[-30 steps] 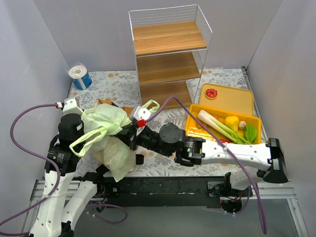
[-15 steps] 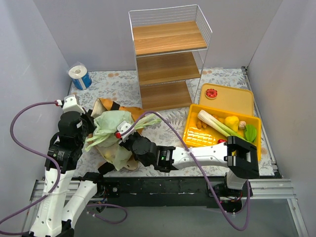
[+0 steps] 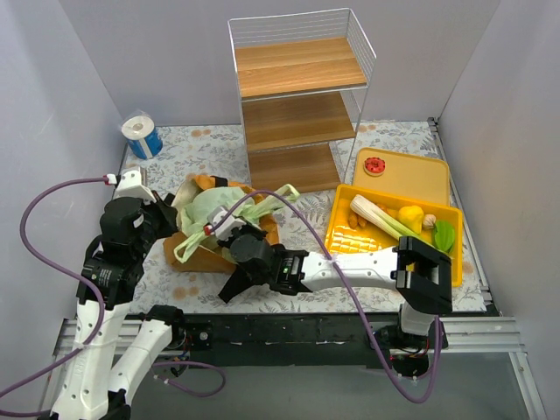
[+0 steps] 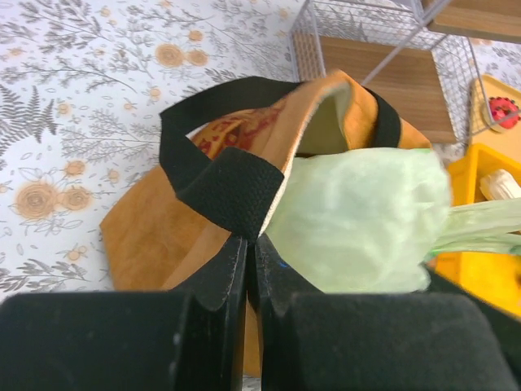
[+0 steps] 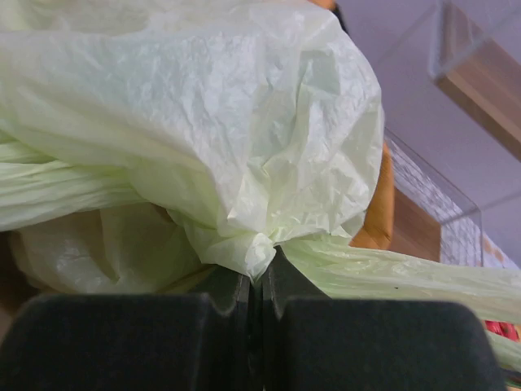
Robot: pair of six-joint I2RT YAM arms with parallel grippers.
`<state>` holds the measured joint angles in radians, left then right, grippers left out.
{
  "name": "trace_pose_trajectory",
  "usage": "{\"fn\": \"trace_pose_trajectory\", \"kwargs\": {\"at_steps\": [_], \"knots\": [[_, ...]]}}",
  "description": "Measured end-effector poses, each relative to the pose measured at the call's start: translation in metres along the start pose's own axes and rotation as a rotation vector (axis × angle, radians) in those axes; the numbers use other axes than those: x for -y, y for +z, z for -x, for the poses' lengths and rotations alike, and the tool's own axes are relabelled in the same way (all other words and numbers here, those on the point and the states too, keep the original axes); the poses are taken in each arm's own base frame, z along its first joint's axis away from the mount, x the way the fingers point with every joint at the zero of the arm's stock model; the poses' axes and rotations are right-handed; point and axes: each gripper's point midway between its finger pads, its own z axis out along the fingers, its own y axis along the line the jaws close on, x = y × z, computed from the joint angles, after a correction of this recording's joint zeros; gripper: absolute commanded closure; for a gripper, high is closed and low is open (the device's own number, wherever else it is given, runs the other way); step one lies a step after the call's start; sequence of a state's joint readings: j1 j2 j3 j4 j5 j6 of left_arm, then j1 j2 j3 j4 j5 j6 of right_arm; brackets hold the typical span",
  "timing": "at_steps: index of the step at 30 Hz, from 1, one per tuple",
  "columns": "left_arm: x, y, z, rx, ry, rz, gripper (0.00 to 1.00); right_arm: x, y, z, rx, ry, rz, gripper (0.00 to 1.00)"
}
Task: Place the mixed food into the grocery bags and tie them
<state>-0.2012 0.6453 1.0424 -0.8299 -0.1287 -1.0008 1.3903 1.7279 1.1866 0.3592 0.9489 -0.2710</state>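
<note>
**Left gripper** [image 4: 247, 241]: jaws are pressed together on a black strap [image 4: 232, 191] of the brown bag [image 4: 155, 236]. **Right gripper** [image 5: 260, 281]: a gathered fold of the pale-green plastic bag [image 5: 203, 106] is pinched between shut jaws; this bag is lodged at the brown bag's mouth. The right arm is stretched low and leftward, and the left arm is folded, with its wrist turned toward the bags. Leek [image 3: 385, 220] and lemon [image 3: 409, 215] are seen lying in the yellow tray [image 3: 354, 243]. Print on the paper roll [image 3: 140, 136] is too small to be read.

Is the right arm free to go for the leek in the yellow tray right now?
Probably not yet. The right tool is shut on the green plastic bag; it must let go first. The leek lies in the yellow tray, with the right arm's elbow over its leafy end.
</note>
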Motion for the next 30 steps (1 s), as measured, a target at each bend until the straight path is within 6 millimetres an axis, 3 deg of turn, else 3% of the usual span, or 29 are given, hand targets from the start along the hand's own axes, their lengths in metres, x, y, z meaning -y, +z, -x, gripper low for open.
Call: {"fn": "trace_pose_trajectory", "kwargs": {"at_steps": [2, 7, 9, 12, 17, 20, 22, 23, 26, 30], "knots": [[0.007, 0.000, -0.003, -0.016, -0.001, -0.036, 1.00, -0.023, -0.004, 0.020, 0.042, -0.027, 0.078, 0.99], [0.016, 0.002, -0.010, -0.053, -0.001, -0.089, 1.00, -0.108, -0.023, 0.063, 0.148, -0.089, 0.331, 0.99], [0.015, 0.002, -0.011, -0.057, -0.001, -0.084, 1.00, -0.132, -0.021, 0.066, 0.154, -0.098, 0.394, 0.99], [0.014, 0.002, -0.011, -0.056, -0.003, -0.082, 1.00, -0.151, -0.012, 0.052, 0.131, -0.090, 0.459, 0.99], [0.013, 0.007, -0.005, -0.036, -0.012, -0.067, 1.00, -0.152, 0.014, 0.016, 0.077, -0.053, 0.516, 0.99], [0.013, 0.008, -0.003, -0.027, -0.017, -0.065, 1.00, -0.147, 0.019, 0.014, 0.081, -0.028, 0.522, 0.98], [0.013, 0.008, -0.003, -0.025, -0.017, -0.066, 1.00, -0.143, 0.014, 0.013, 0.079, -0.024, 0.529, 0.85], [0.013, 0.008, -0.003, -0.027, -0.017, -0.064, 1.00, -0.139, 0.012, 0.013, 0.075, -0.017, 0.529, 0.67], [0.012, 0.008, -0.002, -0.021, -0.016, -0.057, 1.00, -0.125, 0.001, 0.015, 0.067, -0.004, 0.537, 0.37], [0.009, 0.009, 0.000, -0.010, -0.014, -0.036, 1.00, -0.102, -0.031, 0.027, 0.086, 0.019, 0.577, 0.24]]}}
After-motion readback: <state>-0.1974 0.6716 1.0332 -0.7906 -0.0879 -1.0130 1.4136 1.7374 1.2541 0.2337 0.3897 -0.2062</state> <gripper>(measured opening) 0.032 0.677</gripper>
